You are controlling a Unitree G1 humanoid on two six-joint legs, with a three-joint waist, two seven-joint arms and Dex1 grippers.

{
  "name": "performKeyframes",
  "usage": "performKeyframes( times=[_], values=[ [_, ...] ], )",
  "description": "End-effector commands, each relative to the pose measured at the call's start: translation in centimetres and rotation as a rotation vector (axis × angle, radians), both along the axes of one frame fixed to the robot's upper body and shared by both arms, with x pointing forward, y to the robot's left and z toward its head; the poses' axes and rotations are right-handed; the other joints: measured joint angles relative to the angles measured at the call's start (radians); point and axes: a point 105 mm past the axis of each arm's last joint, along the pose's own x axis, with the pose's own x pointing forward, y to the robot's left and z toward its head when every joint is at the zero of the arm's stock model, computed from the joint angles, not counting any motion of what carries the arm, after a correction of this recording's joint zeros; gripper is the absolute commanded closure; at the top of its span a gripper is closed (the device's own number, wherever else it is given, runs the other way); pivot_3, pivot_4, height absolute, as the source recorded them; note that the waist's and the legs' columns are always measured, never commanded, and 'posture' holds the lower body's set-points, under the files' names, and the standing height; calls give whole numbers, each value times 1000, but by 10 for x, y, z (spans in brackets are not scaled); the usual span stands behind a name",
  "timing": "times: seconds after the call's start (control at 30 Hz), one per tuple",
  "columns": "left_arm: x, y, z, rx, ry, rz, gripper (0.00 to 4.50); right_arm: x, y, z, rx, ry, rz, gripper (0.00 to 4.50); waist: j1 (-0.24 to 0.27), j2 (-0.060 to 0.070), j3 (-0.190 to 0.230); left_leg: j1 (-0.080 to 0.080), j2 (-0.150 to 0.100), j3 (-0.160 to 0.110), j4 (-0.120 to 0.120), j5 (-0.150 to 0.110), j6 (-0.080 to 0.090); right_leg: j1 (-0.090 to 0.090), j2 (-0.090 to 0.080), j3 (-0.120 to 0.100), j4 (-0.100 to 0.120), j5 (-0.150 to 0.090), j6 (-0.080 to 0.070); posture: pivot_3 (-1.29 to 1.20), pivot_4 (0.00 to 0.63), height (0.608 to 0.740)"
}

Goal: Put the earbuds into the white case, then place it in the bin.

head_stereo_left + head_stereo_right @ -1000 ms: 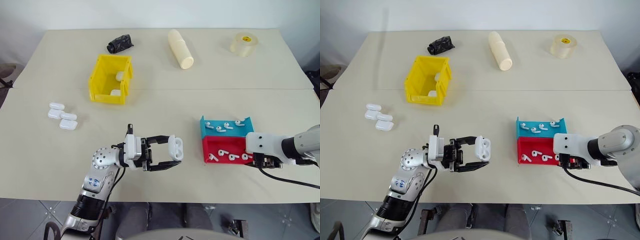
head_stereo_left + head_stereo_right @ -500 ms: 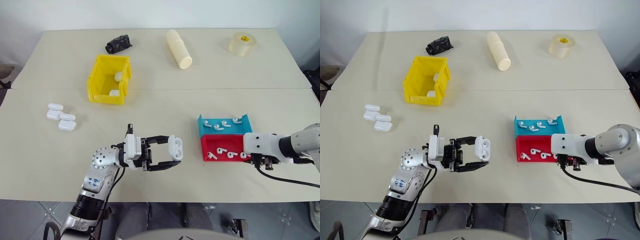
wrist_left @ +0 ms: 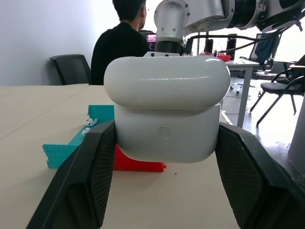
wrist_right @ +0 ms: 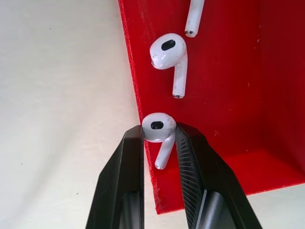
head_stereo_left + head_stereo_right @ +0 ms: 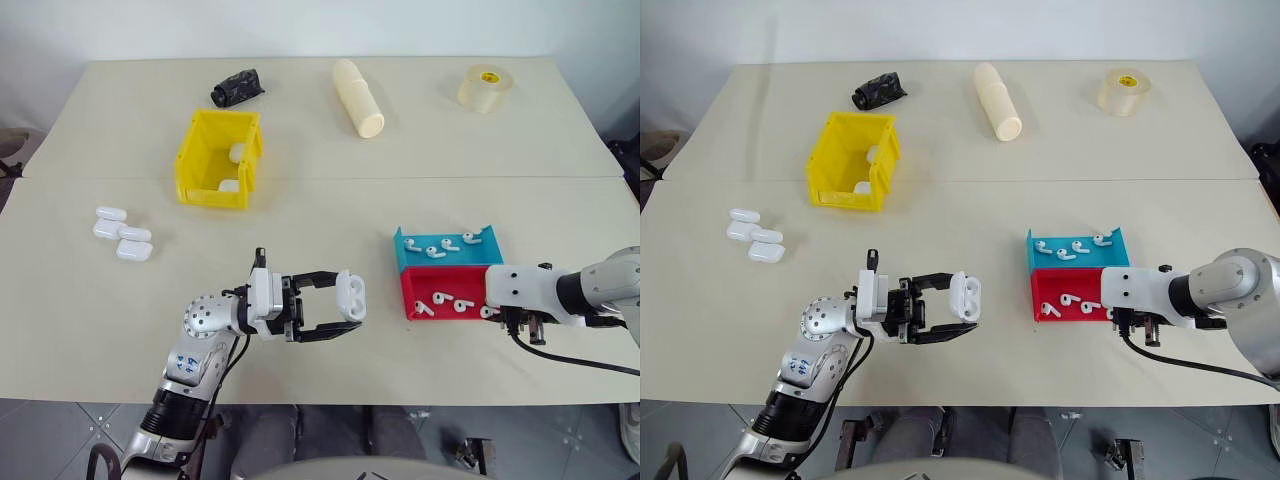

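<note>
My left gripper (image 5: 343, 306) is shut on the white case (image 5: 351, 293), held above the table's front middle. In the left wrist view the case (image 3: 167, 114) sits between the two black fingers (image 3: 93, 176) with its lid looking raised. My right gripper (image 4: 158, 132) is shut on one earbud (image 4: 158, 128) at the near edge of the red tray (image 4: 228, 95). Another earbud (image 4: 169, 55) lies just beyond it. The yellow bin (image 5: 205, 150) stands at the back left with two white cases (image 5: 238, 152) inside.
A blue tray (image 5: 410, 258) with several earbuds joins the red tray's (image 5: 425, 282) far side. Several spare cases (image 5: 122, 233) lie at the left. A cream cylinder (image 5: 360, 97), a tape roll (image 5: 485, 88) and a black object (image 5: 237, 87) sit along the back. A seated person (image 3: 119, 47) shows beyond the table.
My right gripper's fingers have shut on an earbud in the red tray, and the two trays have slid slightly. The left gripper and the case have not moved.
</note>
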Motion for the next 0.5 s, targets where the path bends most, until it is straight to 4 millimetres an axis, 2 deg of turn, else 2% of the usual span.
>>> performKeyframes(
  times=[0.03, 0.13, 0.23, 0.37, 0.47, 0.5],
  values=[
    [-4, 2, 11, -25, -46, -10, 1734, -8, 19, 27, 149, -15, 92, 3884, 1, 0, 0, 0, 0, 0, 0, 0, 0, 0, 0, 0, 0, 0, 0, 0, 150, 740],
    [-4, 4, 11, -26, -36, -24, 1734, -13, 28, 46, 293, -63, 156, 3884, 2, 0, 0, 0, 0, 0, 0, 0, 0, 0, 0, 0, 0, 0, 0, 0, 150, 740],
    [-4, 5, 11, -24, -29, -35, 1734, -15, 35, 51, 398, -121, 227, 3884, 2, 0, 0, 0, 0, 0, 0, 0, 0, 1, 0, 0, 0, 0, 0, 0, 150, 740],
    [-2, 4, 13, -30, -30, -52, 1734, -18, 76, 60, 800, -204, 292, 3884, 0, -3, 1, 0, 0, -1, 0, 0, 0, 1, 0, -1, 0, 0, 0, 0, 150, 740],
    [0, 6, 15, -27, -31, -59, 1734, -19, 92, 68, 960, -222, 305, 3884, 0, -2, 1, 0, 0, -1, 0, 0, 0, 1, 0, 0, 1, 0, 0, 0, 150, 740],
    [1, 6, 16, -27, -25, -62, 1734, -21, 101, 74, 1088, -246, 322, 3884, 0, -2, 1, 0, 0, -1, 0, 0, 0, 1, 0, -1, 1, 0, 0, 0, 150, 740]
  ],
)
